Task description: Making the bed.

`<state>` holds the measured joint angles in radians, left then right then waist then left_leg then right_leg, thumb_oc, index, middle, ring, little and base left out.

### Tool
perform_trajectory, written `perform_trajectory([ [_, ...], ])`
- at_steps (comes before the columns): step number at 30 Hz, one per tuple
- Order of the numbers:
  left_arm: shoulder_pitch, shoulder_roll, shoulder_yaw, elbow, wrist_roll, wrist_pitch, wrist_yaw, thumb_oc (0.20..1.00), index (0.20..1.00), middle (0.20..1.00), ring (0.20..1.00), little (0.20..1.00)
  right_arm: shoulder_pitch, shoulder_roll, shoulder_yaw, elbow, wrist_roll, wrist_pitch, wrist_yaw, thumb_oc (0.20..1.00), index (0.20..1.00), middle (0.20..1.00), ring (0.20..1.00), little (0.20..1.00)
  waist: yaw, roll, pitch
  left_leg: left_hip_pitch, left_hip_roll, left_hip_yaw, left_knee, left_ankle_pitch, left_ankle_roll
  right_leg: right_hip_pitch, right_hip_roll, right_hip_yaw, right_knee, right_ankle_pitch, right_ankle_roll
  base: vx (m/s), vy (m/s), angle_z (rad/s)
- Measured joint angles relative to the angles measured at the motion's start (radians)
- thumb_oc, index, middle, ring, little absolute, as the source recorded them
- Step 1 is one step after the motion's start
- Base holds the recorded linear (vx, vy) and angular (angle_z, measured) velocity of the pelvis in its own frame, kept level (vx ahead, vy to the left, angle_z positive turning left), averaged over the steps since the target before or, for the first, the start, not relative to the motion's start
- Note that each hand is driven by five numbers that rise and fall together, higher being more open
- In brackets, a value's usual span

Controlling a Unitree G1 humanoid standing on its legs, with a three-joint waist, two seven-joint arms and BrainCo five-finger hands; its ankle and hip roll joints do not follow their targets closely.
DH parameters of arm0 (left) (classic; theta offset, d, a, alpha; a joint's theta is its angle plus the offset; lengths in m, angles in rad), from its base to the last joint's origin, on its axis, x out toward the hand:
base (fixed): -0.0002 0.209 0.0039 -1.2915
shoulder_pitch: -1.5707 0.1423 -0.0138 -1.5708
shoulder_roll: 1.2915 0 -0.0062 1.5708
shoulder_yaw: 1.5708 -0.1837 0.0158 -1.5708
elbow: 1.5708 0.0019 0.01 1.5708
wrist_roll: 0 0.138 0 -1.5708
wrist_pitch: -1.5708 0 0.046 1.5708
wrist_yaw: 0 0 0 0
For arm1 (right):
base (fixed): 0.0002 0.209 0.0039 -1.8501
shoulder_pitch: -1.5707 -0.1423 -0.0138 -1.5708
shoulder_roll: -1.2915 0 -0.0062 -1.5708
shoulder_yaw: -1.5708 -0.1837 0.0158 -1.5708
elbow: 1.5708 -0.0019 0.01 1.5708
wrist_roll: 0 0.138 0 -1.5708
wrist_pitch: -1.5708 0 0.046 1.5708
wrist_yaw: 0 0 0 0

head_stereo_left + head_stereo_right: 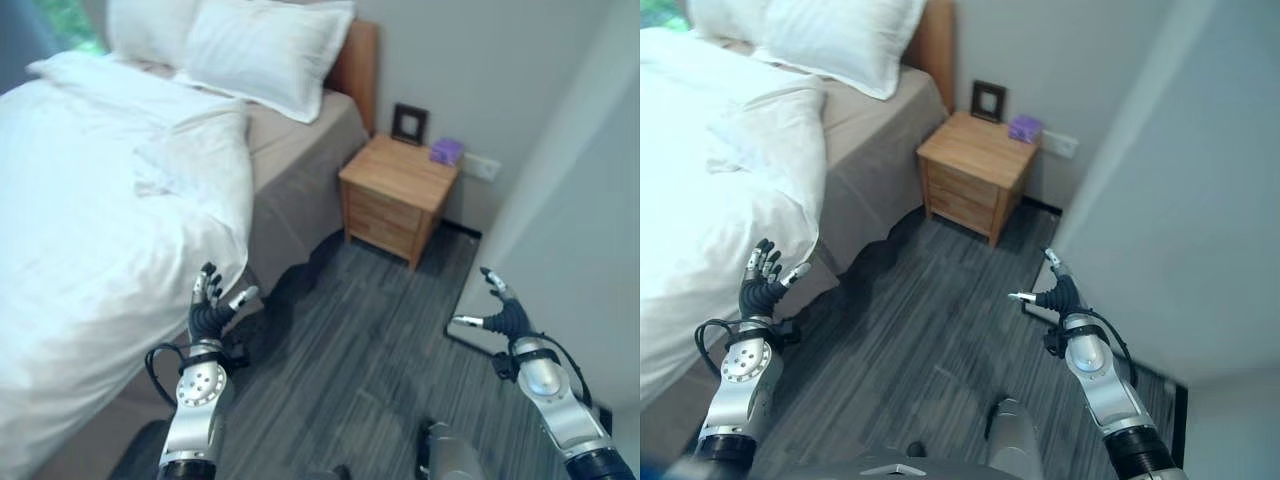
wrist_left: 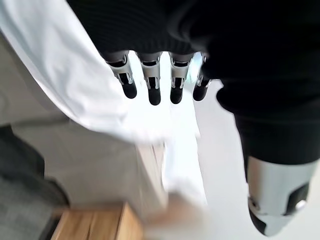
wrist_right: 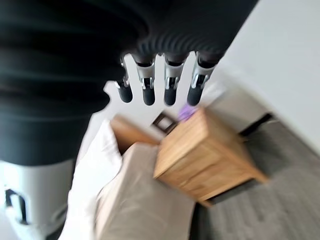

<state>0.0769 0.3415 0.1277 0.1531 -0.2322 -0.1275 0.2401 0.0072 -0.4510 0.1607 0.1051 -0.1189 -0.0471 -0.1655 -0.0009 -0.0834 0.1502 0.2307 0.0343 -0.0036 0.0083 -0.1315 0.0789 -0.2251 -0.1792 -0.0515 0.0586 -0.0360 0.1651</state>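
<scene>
A white duvet (image 1: 90, 230) covers most of the bed, its top edge folded back unevenly and its side hanging over the near edge. Beyond the fold lies bare taupe sheet (image 1: 285, 130), with two white pillows (image 1: 262, 50) against the wooden headboard (image 1: 358, 62). My left hand (image 1: 211, 308) is raised beside the duvet's hanging edge, fingers straight, holding nothing. My right hand (image 1: 505, 315) hovers open over the floor by the wall, well apart from the bed. In the left wrist view the duvet (image 2: 75, 85) lies past the straight fingers (image 2: 152, 90).
A wooden nightstand (image 1: 397, 195) stands right of the bed, carrying a dark picture frame (image 1: 409, 123) and a purple box (image 1: 446, 151). A grey wall (image 1: 570, 200) closes in on the right. Dark plank floor (image 1: 360, 330) runs between bed and wall.
</scene>
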Motion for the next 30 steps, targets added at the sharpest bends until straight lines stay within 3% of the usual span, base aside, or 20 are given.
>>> perform_trajectory([
  [1,0.008,0.014,-0.002,0.008,0.001,0.000,0.000,1.000,1.000,1.000,1.000,1.000,-0.002,-0.001,-0.016,0.011,-0.001,-0.001,-0.001,1.000,1.000,1.000,1.000,1.000,0.000,-0.010,0.001,0.024,0.032,-0.018,-0.006,-0.039,-0.054,0.026,0.010,0.029,-0.027,0.087,0.012,0.80,-0.252,1.64],
  [2,0.011,-0.008,-0.004,0.017,0.000,0.007,0.005,1.000,1.000,1.000,1.000,1.000,-0.010,0.000,-0.041,0.040,-0.001,0.006,-0.004,1.000,1.000,1.000,1.000,1.000,0.003,0.011,0.001,0.022,0.097,-0.064,-0.020,-0.069,-0.098,0.017,0.078,0.038,0.044,0.116,0.016,0.55,-0.201,1.51],
  [3,0.016,-0.018,-0.005,0.020,0.001,0.008,0.010,1.000,1.000,1.000,1.000,1.000,-0.024,-0.002,-0.052,0.075,-0.001,0.015,-0.008,1.000,1.000,1.000,1.000,1.000,0.010,0.027,0.002,0.011,0.117,-0.073,-0.003,-0.065,-0.112,0.020,0.115,0.067,0.063,0.113,0.002,0.71,-0.287,1.13],
  [4,0.018,-0.018,-0.005,0.015,0.001,0.005,0.014,1.000,1.000,1.000,1.000,1.000,-0.041,0.002,-0.053,0.086,-0.001,0.025,-0.002,1.000,1.000,1.000,1.000,1.000,0.026,0.014,0.012,0.000,0.088,-0.102,0.019,-0.062,-0.122,-0.003,0.114,0.062,0.112,0.087,-0.020,0.46,-0.226,1.02],
  [5,0.025,-0.015,-0.010,0.027,0.001,0.010,0.018,1.000,1.000,1.000,1.000,1.000,-0.058,-0.007,-0.023,0.098,-0.002,0.030,-0.001,1.000,1.000,1.000,1.000,1.000,0.023,0.025,0.027,0.003,0.101,-0.073,0.044,-0.032,-0.109,0.011,0.137,0.040,0.185,0.067,-0.086,0.33,-0.171,0.82],
  [6,0.029,-0.013,-0.009,0.023,0.002,0.010,0.021,1.000,1.000,1.000,1.000,1.000,-0.061,-0.001,-0.016,0.099,-0.002,0.031,0.003,1.000,1.000,1.000,1.000,1.000,0.025,0.022,0.028,0.018,0.116,-0.067,0.043,-0.023,-0.097,0.010,0.143,0.022,0.222,0.050,-0.128,0.42,-0.231,0.79],
  [8,0.048,-0.013,0.001,0.013,0.007,0.007,0.023,1.000,1.000,1.000,1.000,1.000,-0.094,0.018,-0.016,0.097,-0.003,0.027,0.005,1.000,1.000,1.000,1.000,1.000,0.035,0.022,0.035,0.023,0.132,-0.075,0.046,0.040,-0.138,0.037,0.148,-0.008,0.244,-0.009,-0.140,0.33,-0.224,0.51],
  [9,0.046,-0.026,-0.005,0.015,0.009,0.006,0.026,1.000,1.000,1.000,1.000,1.000,-0.107,0.027,-0.022,0.096,-0.003,0.023,0.003,1.000,1.000,1.000,1.000,1.000,0.032,0.018,0.048,-0.018,0.131,-0.088,0.153,0.061,-0.185,0.079,0.139,-0.033,0.226,-0.018,-0.141,0.14,-0.226,0.60],
  [11,0.029,-0.022,-0.008,0.022,0.007,0.006,0.028,1.000,1.000,1.000,1.000,1.000,-0.127,0.021,-0.019,0.097,-0.003,0.021,0.000,1.000,1.000,1.000,1.000,1.000,0.030,0.019,0.057,-0.129,0.136,-0.084,0.340,0.085,-0.221,0.118,0.135,-0.065,0.177,-0.023,-0.148,0.17,-0.254,0.63],
  [12,0.002,-0.020,-0.011,0.029,0.000,0.006,0.029,1.000,1.000,1.000,1.000,1.000,-0.128,0.014,-0.021,0.096,-0.002,0.021,-0.002,1.000,1.000,1.000,1.000,1.000,0.028,0.012,0.063,-0.214,0.140,-0.039,0.444,0.142,-0.240,0.140,0.123,-0.097,0.143,-0.016,-0.164,0.10,-0.129,0.91],
  [13,-0.021,-0.018,-0.012,0.030,-0.002,0.004,0.029,1.000,1.000,1.000,1.000,1.000,-0.124,0.012,-0.022,0.096,-0.002,0.021,-0.004,1.000,1.000,1.000,1.000,1.000,0.029,-0.010,0.068,-0.267,0.152,0.041,0.502,0.209,-0.216,0.165,0.106,-0.115,0.096,-0.007,-0.174,0.20,-0.057,1.11],
  [14,-0.030,-0.012,-0.014,0.029,-0.002,0.003,0.029,1.000,1.000,1.000,1.000,1.000,-0.129,0.010,-0.028,0.088,-0.002,0.021,-0.004,1.000,1.000,1.000,1.000,1.000,0.016,-0.021,0.072,-0.286,0.193,0.191,0.506,0.187,-0.204,0.197,0.096,-0.164,0.028,0.044,-0.203,0.17,-0.010,0.93],
  [16,-0.027,-0.008,-0.015,0.029,-0.002,0.006,0.024,1.000,1.000,1.000,1.000,1.000,-0.134,0.003,-0.036,0.080,-0.002,0.021,-0.007,1.000,1.000,1.000,1.000,1.000,0.006,-0.006,0.076,-0.288,0.186,0.300,0.400,0.160,-0.208,0.228,0.099,-0.202,-0.030,0.056,-0.200,0.27,0.068,0.70],
  [17,-0.024,-0.006,-0.014,0.026,-0.002,0.005,0.022,1.000,1.000,1.000,1.000,1.000,-0.133,-0.008,-0.037,0.071,-0.002,0.024,-0.006,1.000,1.000,1.000,1.000,1.000,0.006,0.003,0.083,-0.278,0.150,0.329,0.299,0.159,-0.209,0.236,0.097,-0.218,-0.050,0.066,-0.205,0.39,0.159,0.53],
  [19,-0.021,0.001,-0.013,0.031,0.001,0.007,0.011,1.000,1.000,1.000,1.000,1.000,-0.122,-0.016,-0.047,0.068,-0.002,0.023,-0.006,1.000,1.000,1.000,1.000,1.000,-0.008,0.016,0.091,-0.278,0.131,0.415,0.179,0.157,-0.212,0.272,0.100,-0.260,-0.109,0.059,-0.167,0.33,0.130,0.73],
  [20,-0.027,0.004,-0.009,0.043,0.001,0.008,0.007,1.000,1.000,1.000,1.000,1.000,-0.093,-0.028,-0.053,0.069,-0.002,0.024,-0.005,1.000,1.000,1.000,1.000,1.000,-0.028,0.021,0.093,-0.279,0.131,0.504,0.038,0.175,-0.197,0.304,0.108,-0.303,-0.143,0.062,-0.167,0.33,0.148,0.95],
  [22,-0.019,0.007,-0.003,0.066,0.010,0.009,0.000,1.000,1.000,1.000,1.000,1.000,-0.089,-0.029,-0.058,0.099,-0.001,0.026,-0.003,1.000,1.000,1.000,1.000,1.000,-0.022,0.044,0.093,-0.283,0.183,0.598,-0.065,0.196,-0.171,0.339,0.133,-0.337,-0.163,0.058,-0.168,0.40,0.209,0.48],
  [25,0.036,0.007,0.008,0.068,0.012,0.021,-0.012,1.000,1.000,1.000,1.000,1.000,-0.074,-0.033,-0.061,0.088,-0.002,0.026,0.001,1.000,1.000,1.000,1.000,1.000,-0.023,0.065,0.072,-0.291,0.201,0.617,-0.090,0.215,-0.153,0.356,0.133,-0.346,-0.163,0.041,-0.142,0.34,0.194,0.01],
  [27,0.048,0.006,0.008,0.068,0.013,0.033,-0.019,1.000,1.000,1.000,1.000,1.000,-0.050,-0.049,-0.080,0.082,-0.002,0.027,0.003,1.000,1.000,1.000,1.000,1.000,-0.020,0.092,0.044,-0.265,0.157,0.541,-0.091,0.218,-0.145,0.370,0.116,-0.332,-0.152,0.036,-0.108,0.32,0.240,-0.07],
  [30,0.031,0.014,0.005,0.064,0.023,0.049,-0.043,1.000,1.000,1.000,1.000,1.000,-0.022,-0.053,-0.070,0.072,-0.002,0.036,0.007,1.000,1.000,1.000,1.000,1.000,-0.026,0.097,0.032,-0.205,0.108,0.546,-0.108,0.241,-0.104,0.315,0.027,-0.314,0.095,-0.047,-0.051,0.18,0.184,-0.01],
])
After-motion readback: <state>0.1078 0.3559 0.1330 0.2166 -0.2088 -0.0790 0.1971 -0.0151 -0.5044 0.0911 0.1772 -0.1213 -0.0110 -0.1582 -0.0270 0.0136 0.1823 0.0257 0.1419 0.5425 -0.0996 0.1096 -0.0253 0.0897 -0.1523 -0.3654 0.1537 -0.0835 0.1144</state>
